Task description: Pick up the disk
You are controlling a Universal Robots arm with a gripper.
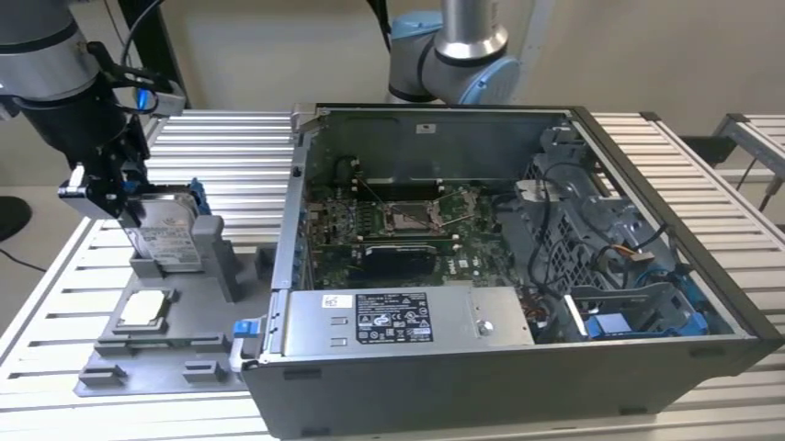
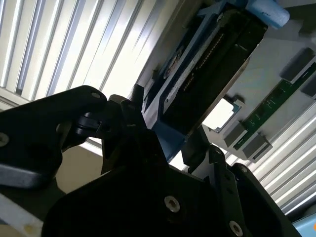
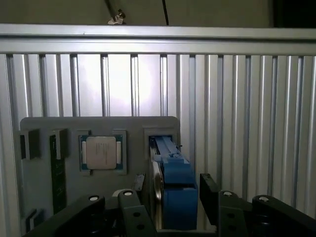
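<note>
Table: ribbed aluminium bench (image 1: 718,188) of long pale slats that carries everything else.
Case: large open grey metal computer case (image 1: 491,377), lying with its side off, so that a green circuit board and grey drive cages show inside.
Arm: silver and black robot arm (image 1: 50,55) at the exterior view's left, reaching down beside the case.
Tray: flat grey plastic fixture tray (image 1: 160,363) with raised blocks and slots, on the table just beside the case at the exterior view's left.
Box: long silver metal box with a black label (image 1: 405,317), lying inside the case along its near wall.
Disk: flat rectangular silver hard drive with a white label and blue plastic frame (image 1: 165,234), standing on edge in a slot at the far end of the tray. It shows edge-on in both wrist views (image 3: 175,182) (image 2: 207,69).
Pincer: black two-finger gripper (image 1: 123,200) at the disk's upper end. It is spread wide enough to straddle the disk, one finger (image 3: 210,190) on each side, with a thin dark gap at either side. It has hold of nothing.
Chip: small square silver chip (image 1: 143,308) in its own tray recess, near the disk (image 3: 101,152).
</note>
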